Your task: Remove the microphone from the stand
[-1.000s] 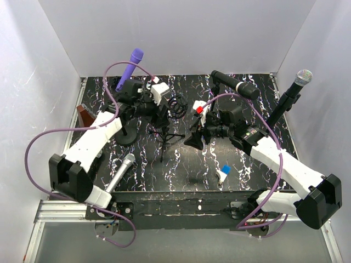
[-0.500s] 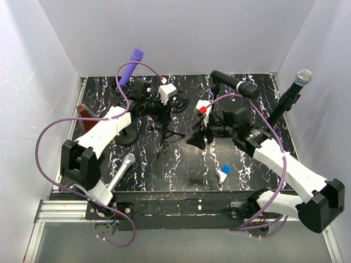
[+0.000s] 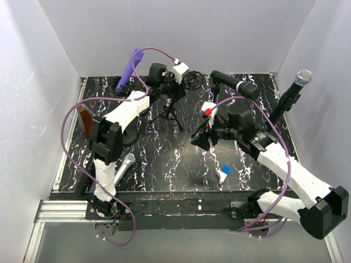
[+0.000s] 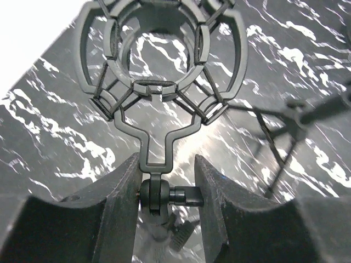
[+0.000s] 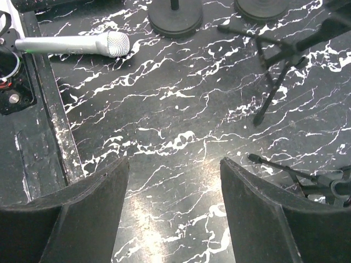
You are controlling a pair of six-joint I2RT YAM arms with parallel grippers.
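The silver microphone [image 3: 122,170] lies flat on the counter [image 3: 181,164] at seven o'clock. My right tool [image 5: 174,164] hangs wide open above the counter, touching nothing. Toward twelve o'clock, my left tool [image 4: 166,170] is clamped on the stem of the shock mount [image 4: 159,66].

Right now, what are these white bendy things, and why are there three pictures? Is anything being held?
Those white bendy things are two robot arms, the left arm and the right arm, each ending in two jaws. One picture looks down from above. The other two come from small cameras on the wrists, looking past the jaws. On the black marbled table, three microphones sit in stands: a purple microphone, a black microphone and a silver-topped microphone. A silver microphone lies flat. The left jaws pinch a little tripod stand just under its empty ring holder. The right jaws are open, holding nothing.
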